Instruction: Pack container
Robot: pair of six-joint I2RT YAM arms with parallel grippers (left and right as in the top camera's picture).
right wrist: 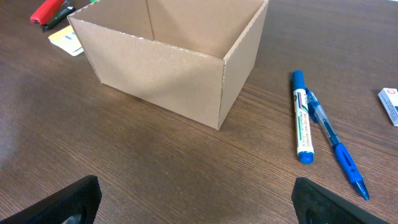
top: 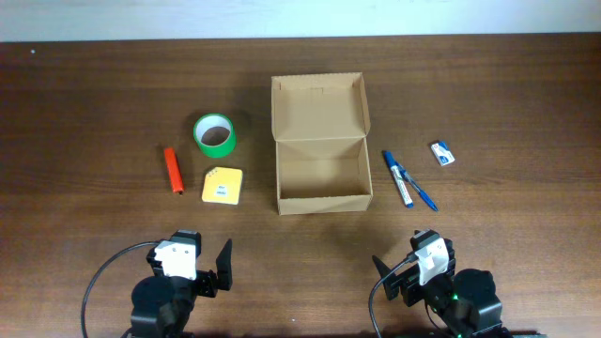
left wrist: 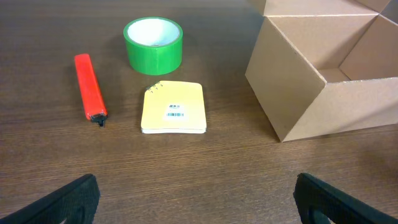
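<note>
Overhead: the container (top: 324, 202) sits mid-worktop (top: 526, 84), mouth up, lid flap thrown back toward the far side. Left of it, well apart, are a green tape roll (top: 215, 135) farthest out, a yellow notepad (top: 222, 186) just near of the roll, and a red marker (top: 173, 169) further left. Right of the container, a blue marker (top: 397, 177) and a blue pen (top: 420, 191) lie slanted side by side. A small white-and-blue packet (top: 442, 153) lies apart, further right. The left arm (top: 174, 277) and right arm (top: 441, 282) sit at the near edge, touching none of it.

Left wrist: left jaws wide apart, one dark finger (left wrist: 73, 200) in each bottom corner, only worktop between them. Ahead I see the yellow notepad, barcode sticker up. The green tape roll rests on its flat side beyond it. The red marker lies to the left, dark tip toward the camera. The container's near left corner fills the right of the view.

Right wrist: right jaws likewise spread, a finger (right wrist: 69, 200) at each lower corner, gripping nothing. The container stands far and left of centre, its near right corner toward the camera. The blue marker and blue pen lie to the right, touching along part of their length. The white-and-blue packet is cut off by the right edge; I cannot tell what it is. The red marker and a corner of the yellow notepad show past the container at far left
</note>
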